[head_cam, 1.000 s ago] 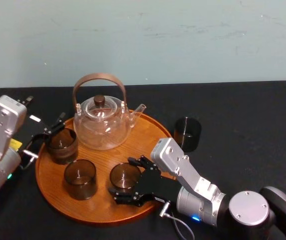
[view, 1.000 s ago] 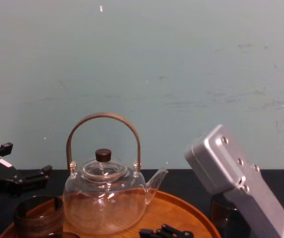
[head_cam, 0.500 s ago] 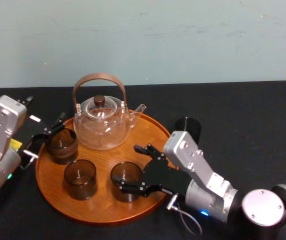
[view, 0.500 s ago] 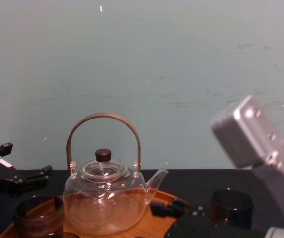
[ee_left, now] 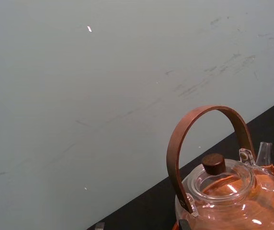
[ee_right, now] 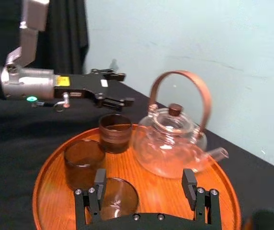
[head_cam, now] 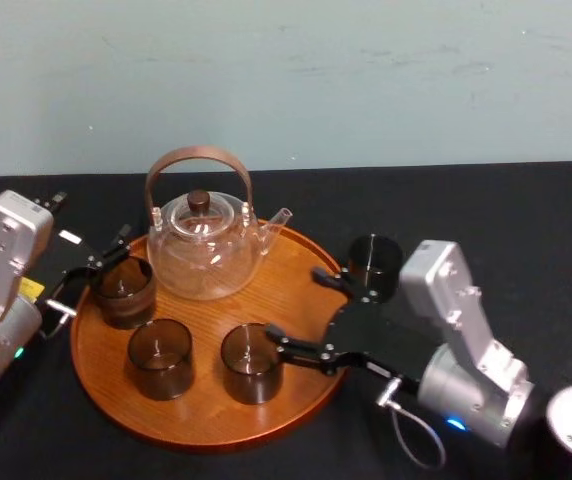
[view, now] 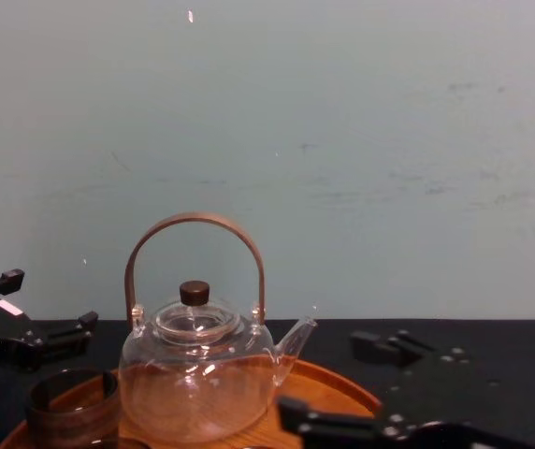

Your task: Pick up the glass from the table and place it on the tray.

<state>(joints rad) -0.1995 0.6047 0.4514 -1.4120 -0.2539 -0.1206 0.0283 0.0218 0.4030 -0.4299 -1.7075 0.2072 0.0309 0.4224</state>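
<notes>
A dark glass (head_cam: 374, 266) stands on the black table just right of the round wooden tray (head_cam: 206, 315). My right gripper (head_cam: 294, 305) hangs open and empty over the tray's right side, between that glass and the front-right glass (head_cam: 251, 362) on the tray. In the right wrist view its fingers (ee_right: 100, 184) spread wide above that front glass (ee_right: 119, 194). Two more glasses (head_cam: 160, 357) and a clear teapot (head_cam: 204, 240) stand on the tray. My left gripper (head_cam: 96, 262) is open beside the tray's left glass (head_cam: 124, 290).
The teapot's tall brown handle (view: 195, 224) rises at the back of the tray. Black table lies free to the right of and behind the table glass. A pale wall backs the table.
My right gripper has drawn back from the front-right glass on the tray, rising and swinging right toward the table glass. That glass stays on the tray. The left arm has not moved.
</notes>
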